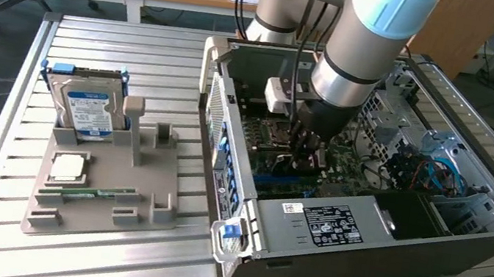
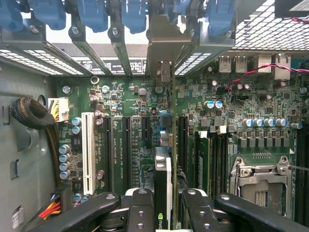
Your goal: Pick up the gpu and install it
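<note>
gripper (image 2: 166, 195): we find its jaws pinching the gpu (image 2: 163, 169) by the flat sides.
gpu: on edge inside the case (image 1: 387, 257), over the motherboard (image 2: 125, 99) slots.
bracket (image 2: 163, 48): farthest off, at the rear wall among blue clips (image 2: 91, 12).

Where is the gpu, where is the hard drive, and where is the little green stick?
gpu (image 2: 162, 183): wrist view, on its thin edge.
hard drive (image 1: 91, 114): exterior view, on its label.
green stick (image 1: 99, 194): exterior view, on its middle.
</note>
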`<state>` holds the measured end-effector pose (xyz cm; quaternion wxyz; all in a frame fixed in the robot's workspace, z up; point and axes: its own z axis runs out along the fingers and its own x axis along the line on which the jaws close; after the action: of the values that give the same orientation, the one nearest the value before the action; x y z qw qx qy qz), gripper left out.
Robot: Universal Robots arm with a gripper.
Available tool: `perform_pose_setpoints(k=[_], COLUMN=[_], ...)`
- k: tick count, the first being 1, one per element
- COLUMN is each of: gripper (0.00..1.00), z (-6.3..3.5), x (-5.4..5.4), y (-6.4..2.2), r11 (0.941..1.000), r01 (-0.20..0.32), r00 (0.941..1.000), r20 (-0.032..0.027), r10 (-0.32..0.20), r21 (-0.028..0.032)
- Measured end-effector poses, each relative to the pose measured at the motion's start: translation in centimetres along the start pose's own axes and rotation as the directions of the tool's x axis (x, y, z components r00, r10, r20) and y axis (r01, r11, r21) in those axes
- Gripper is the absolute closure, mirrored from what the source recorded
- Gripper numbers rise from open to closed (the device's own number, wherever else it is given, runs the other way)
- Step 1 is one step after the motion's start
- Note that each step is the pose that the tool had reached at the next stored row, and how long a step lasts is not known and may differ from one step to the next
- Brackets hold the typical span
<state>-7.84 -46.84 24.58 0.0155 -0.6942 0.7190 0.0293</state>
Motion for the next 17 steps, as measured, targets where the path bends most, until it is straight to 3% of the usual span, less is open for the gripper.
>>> perform_pose_setpoints(k=[17], gripper=[0.73], z=[0.24], x=[0.04], y=[-0.01], r11=[1.0000], r01=[0.000], r00=[1.0000], r20=[0.0002], r10=[0.000], r21=[0.0001])
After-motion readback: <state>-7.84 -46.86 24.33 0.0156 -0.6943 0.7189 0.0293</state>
